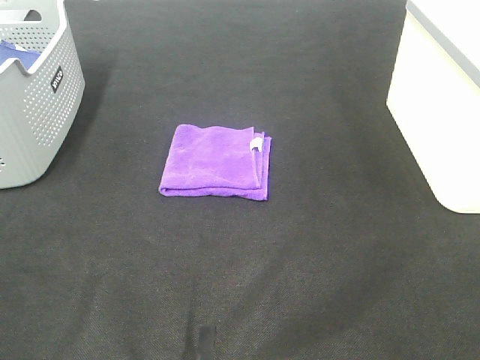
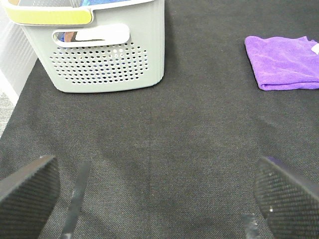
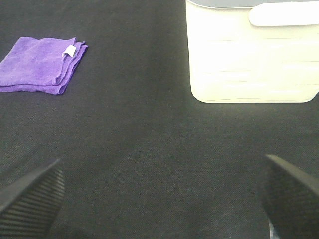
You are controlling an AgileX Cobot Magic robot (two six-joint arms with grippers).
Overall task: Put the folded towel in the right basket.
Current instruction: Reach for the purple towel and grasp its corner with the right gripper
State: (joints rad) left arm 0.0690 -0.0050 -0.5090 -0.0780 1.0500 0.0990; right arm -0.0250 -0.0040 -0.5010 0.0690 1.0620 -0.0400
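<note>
A folded purple towel (image 1: 216, 162) with a small white label lies flat on the black table, near the middle. It also shows in the left wrist view (image 2: 284, 62) and the right wrist view (image 3: 41, 71). The right basket (image 1: 442, 105) is white and stands at the right edge; it shows in the right wrist view (image 3: 254, 55) too. My left gripper (image 2: 157, 199) is open and empty, well short of the towel. My right gripper (image 3: 162, 199) is open and empty, short of the white basket. Neither gripper shows in the exterior view.
A grey perforated basket (image 1: 34, 97) with blue cloth inside stands at the far left; it also shows in the left wrist view (image 2: 99, 55). The black mat (image 1: 240, 285) covers the table.
</note>
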